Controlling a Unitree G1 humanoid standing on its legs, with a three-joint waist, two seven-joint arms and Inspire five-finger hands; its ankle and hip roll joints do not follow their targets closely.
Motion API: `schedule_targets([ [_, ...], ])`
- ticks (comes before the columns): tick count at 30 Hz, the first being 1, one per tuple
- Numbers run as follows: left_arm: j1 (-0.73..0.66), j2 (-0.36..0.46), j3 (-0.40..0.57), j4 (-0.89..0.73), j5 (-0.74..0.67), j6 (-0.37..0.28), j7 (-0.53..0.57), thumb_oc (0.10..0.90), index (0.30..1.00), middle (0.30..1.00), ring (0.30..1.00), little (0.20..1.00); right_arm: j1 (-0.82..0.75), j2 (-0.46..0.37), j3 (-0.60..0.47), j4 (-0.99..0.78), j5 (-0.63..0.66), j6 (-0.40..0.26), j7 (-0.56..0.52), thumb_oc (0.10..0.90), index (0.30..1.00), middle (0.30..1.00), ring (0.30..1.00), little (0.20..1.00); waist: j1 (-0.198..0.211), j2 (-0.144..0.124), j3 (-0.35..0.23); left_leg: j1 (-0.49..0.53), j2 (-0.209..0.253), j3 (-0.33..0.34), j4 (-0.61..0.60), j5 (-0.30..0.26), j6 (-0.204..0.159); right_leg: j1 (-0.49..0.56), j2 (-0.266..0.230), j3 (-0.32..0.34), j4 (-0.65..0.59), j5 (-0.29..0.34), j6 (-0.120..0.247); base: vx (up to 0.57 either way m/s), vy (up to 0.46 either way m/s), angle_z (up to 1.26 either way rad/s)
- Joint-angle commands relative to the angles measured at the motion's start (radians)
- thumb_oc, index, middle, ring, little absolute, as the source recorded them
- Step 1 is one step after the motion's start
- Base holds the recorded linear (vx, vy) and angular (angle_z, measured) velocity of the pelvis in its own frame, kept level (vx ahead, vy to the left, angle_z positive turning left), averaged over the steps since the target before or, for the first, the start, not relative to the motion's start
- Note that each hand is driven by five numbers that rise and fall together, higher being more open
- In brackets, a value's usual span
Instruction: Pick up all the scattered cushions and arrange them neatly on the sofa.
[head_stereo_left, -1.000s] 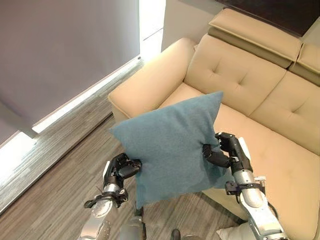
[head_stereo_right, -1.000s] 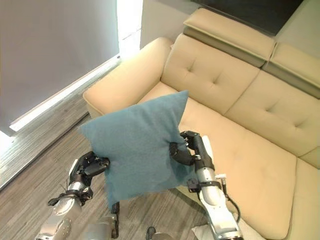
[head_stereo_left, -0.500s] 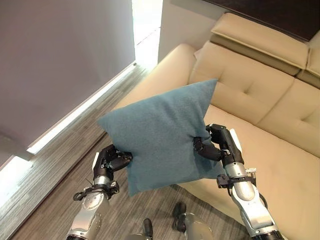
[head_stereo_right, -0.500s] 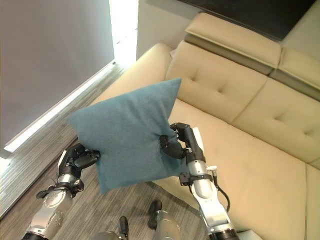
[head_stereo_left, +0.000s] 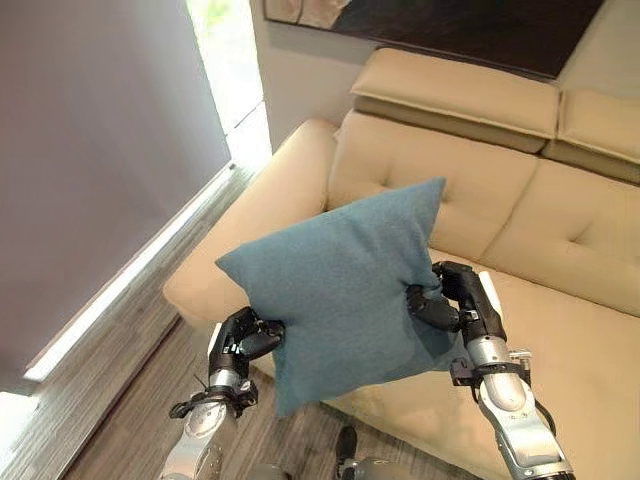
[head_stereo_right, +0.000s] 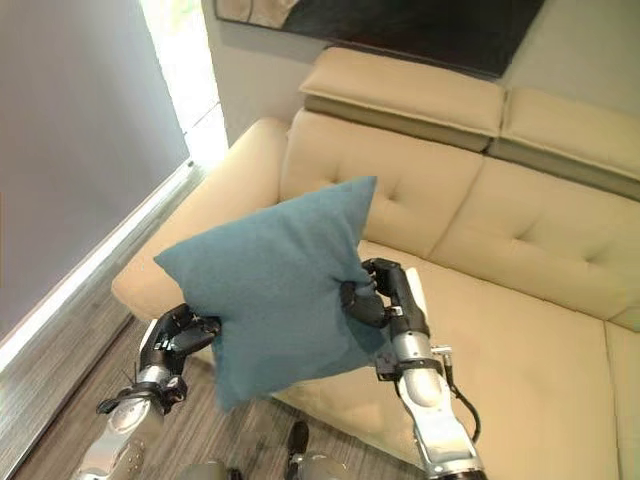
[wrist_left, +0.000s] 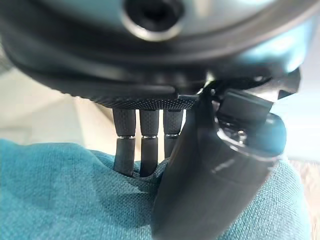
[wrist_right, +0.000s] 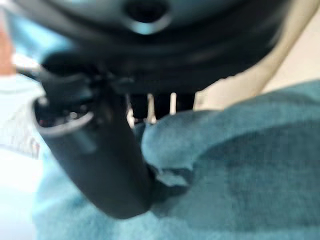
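The teal cushion (head_stereo_left: 345, 285) is held up in the air in front of the beige sofa (head_stereo_left: 540, 210), above its seat edge. The left hand (head_stereo_left: 243, 341) pinches its left edge with curled fingers, and the right hand (head_stereo_left: 452, 300) clamps its right edge likewise.

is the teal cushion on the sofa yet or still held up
Held up. The teal cushion hangs above the sofa front edge, pinched on either side by the left robot hand and right robot hand.
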Motion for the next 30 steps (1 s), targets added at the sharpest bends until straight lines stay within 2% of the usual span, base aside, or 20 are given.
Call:
schedule_targets([
  [1, -0.122, -0.015, -0.047, -0.224, 0.036, -0.129, -0.093, 0.400, 0.300, 0.300, 0.300, 0.300, -0.090, 0.003, 0.049, -0.118, 0.021, -0.150, 0.013, 0.400, 0.300, 0.300, 0.300, 0.300, 0.021, -0.019, -0.068, -0.009, -0.018, -0.032, -0.110, 0.030, 0.013, 0.075, -0.027, 0.028, -0.009, -0.112, 0.126, 0.16, 0.084, -0.36],
  [2, -0.122, -0.016, -0.045, -0.229, 0.035, -0.130, -0.094, 0.400, 0.300, 0.300, 0.300, 0.300, -0.088, 0.003, 0.049, -0.116, 0.023, -0.151, 0.011, 0.400, 0.300, 0.300, 0.300, 0.300, 0.027, -0.017, -0.063, -0.019, -0.022, -0.049, -0.143, 0.059, 0.008, 0.085, -0.021, 0.039, -0.010, -0.117, 0.125, 0.11, 0.059, -0.31],
  [3, -0.121, -0.016, -0.045, -0.230, 0.035, -0.130, -0.094, 0.400, 0.300, 0.300, 0.300, 0.300, -0.088, 0.003, 0.049, -0.116, 0.023, -0.151, 0.011, 0.400, 0.300, 0.300, 0.300, 0.300, 0.027, -0.018, -0.063, -0.016, -0.023, -0.048, -0.147, 0.061, 0.007, 0.086, -0.022, 0.040, -0.011, -0.117, 0.125, 0.13, 0.080, -0.34],
  [4, -0.119, -0.018, -0.044, -0.237, 0.030, -0.130, -0.092, 0.400, 0.300, 0.300, 0.300, 0.300, -0.081, 0.003, 0.047, -0.115, 0.020, -0.149, 0.004, 0.400, 0.300, 0.300, 0.300, 0.300, 0.035, -0.014, -0.055, -0.039, -0.026, -0.069, -0.179, 0.100, 0.002, 0.100, -0.011, 0.060, -0.004, -0.127, 0.121, 0.09, 0.055, -0.48],
  [9, -0.107, -0.013, -0.046, -0.232, 0.033, -0.127, -0.100, 0.400, 0.300, 0.300, 0.300, 0.300, -0.069, 0.010, 0.044, -0.117, 0.010, -0.142, 0.012, 0.400, 0.300, 0.300, 0.300, 0.300, 0.034, -0.006, -0.072, 0.028, -0.030, -0.066, -0.258, 0.099, 0.017, 0.110, -0.018, 0.084, 0.020, -0.139, 0.131, 0.14, 0.144, -0.46],
  [12, -0.103, 0.001, -0.041, -0.238, 0.039, -0.127, -0.100, 0.400, 0.300, 0.300, 0.300, 0.300, -0.075, 0.020, 0.054, -0.116, 0.008, -0.137, 0.018, 0.400, 0.300, 0.300, 0.300, 0.300, 0.037, -0.004, -0.089, 0.065, -0.027, -0.027, -0.287, 0.091, 0.038, 0.105, -0.038, 0.102, 0.036, -0.140, 0.148, 0.13, 0.188, -0.34],
  [13, -0.099, 0.011, -0.028, -0.241, 0.040, -0.129, -0.096, 0.400, 0.300, 0.300, 0.300, 0.300, -0.082, 0.028, 0.056, -0.117, -0.002, -0.133, 0.021, 0.400, 0.300, 0.300, 0.300, 0.300, 0.042, 0.001, -0.092, 0.083, -0.025, -0.002, -0.295, 0.080, 0.056, 0.088, -0.056, 0.104, 0.081, -0.141, 0.165, 0.06, 0.119, -0.46],
  [14, -0.099, 0.011, -0.028, -0.241, 0.039, -0.129, -0.096, 0.400, 0.300, 0.300, 0.300, 0.300, -0.082, 0.028, 0.056, -0.117, -0.002, -0.132, 0.021, 0.400, 0.300, 0.300, 0.300, 0.300, 0.045, 0.000, -0.092, 0.084, -0.025, 0.002, -0.297, 0.080, 0.056, 0.086, -0.056, 0.108, 0.084, -0.143, 0.165, 0.11, 0.214, -0.55],
  [15, -0.097, 0.019, -0.019, -0.238, 0.048, -0.129, -0.089, 0.400, 0.300, 0.300, 0.300, 0.300, -0.090, 0.037, 0.064, -0.117, -0.010, -0.129, 0.028, 0.400, 0.300, 0.300, 0.300, 0.300, 0.049, 0.007, -0.086, 0.098, -0.022, 0.020, -0.298, 0.071, 0.076, 0.048, -0.073, 0.108, 0.173, -0.145, 0.182, 0.04, 0.097, -0.55],
  [16, -0.097, 0.019, -0.019, -0.238, 0.048, -0.129, -0.089, 0.400, 0.300, 0.300, 0.300, 0.300, -0.090, 0.037, 0.064, -0.117, -0.010, -0.129, 0.028, 0.400, 0.300, 0.300, 0.300, 0.300, 0.050, 0.006, -0.086, 0.098, -0.023, 0.021, -0.298, 0.071, 0.076, 0.047, -0.073, 0.108, 0.174, -0.145, 0.182, 0.06, 0.126, -0.39],
  [18, -0.093, 0.027, -0.001, -0.230, 0.053, -0.133, -0.076, 0.400, 0.300, 0.300, 0.300, 0.300, -0.089, 0.052, 0.066, -0.116, -0.011, -0.129, 0.032, 0.400, 0.300, 0.300, 0.300, 0.300, 0.050, 0.013, -0.074, 0.124, -0.020, 0.038, -0.314, 0.060, 0.095, -0.015, -0.095, 0.100, 0.281, -0.117, 0.209, 0.05, 0.066, -0.30],
  [22, -0.092, 0.024, 0.005, -0.219, 0.053, -0.135, -0.073, 0.400, 0.300, 0.300, 0.300, 0.300, -0.086, 0.058, 0.066, -0.115, -0.012, -0.128, 0.034, 0.400, 0.300, 0.300, 0.300, 0.300, 0.045, 0.018, -0.068, 0.149, -0.017, 0.044, -0.330, 0.049, 0.096, -0.051, -0.124, 0.065, 0.232, -0.101, 0.210, 0.07, -0.022, -0.21],
  [23, -0.092, 0.020, 0.003, -0.219, 0.055, -0.137, -0.074, 0.400, 0.300, 0.300, 0.300, 0.300, -0.081, 0.054, 0.064, -0.108, -0.019, -0.128, 0.031, 0.400, 0.300, 0.300, 0.300, 0.300, 0.037, 0.014, -0.062, 0.150, -0.022, 0.040, -0.330, 0.047, 0.092, -0.063, -0.123, 0.072, 0.168, -0.088, 0.204, 0.08, -0.068, -0.28],
  [25, -0.093, 0.017, 0.005, -0.221, 0.056, -0.141, -0.080, 0.400, 0.300, 0.300, 0.300, 0.300, -0.072, 0.048, 0.050, -0.111, -0.024, -0.128, 0.029, 0.400, 0.300, 0.300, 0.300, 0.300, 0.030, 0.007, -0.066, 0.149, -0.032, 0.027, -0.321, 0.041, 0.091, -0.050, -0.113, 0.101, 0.122, -0.081, 0.205, 0.12, -0.101, -0.06],
  [30, -0.105, 0.014, 0.005, -0.220, 0.104, -0.142, -0.071, 0.400, 0.300, 0.300, 0.300, 0.300, -0.071, 0.036, 0.042, -0.106, -0.022, -0.130, 0.026, 0.400, 0.300, 0.300, 0.300, 0.300, 0.017, 0.007, -0.095, 0.173, -0.025, 0.029, -0.343, 0.039, 0.076, -0.001, -0.089, 0.097, 0.029, -0.064, 0.192, 0.15, -0.107, 0.15],
])
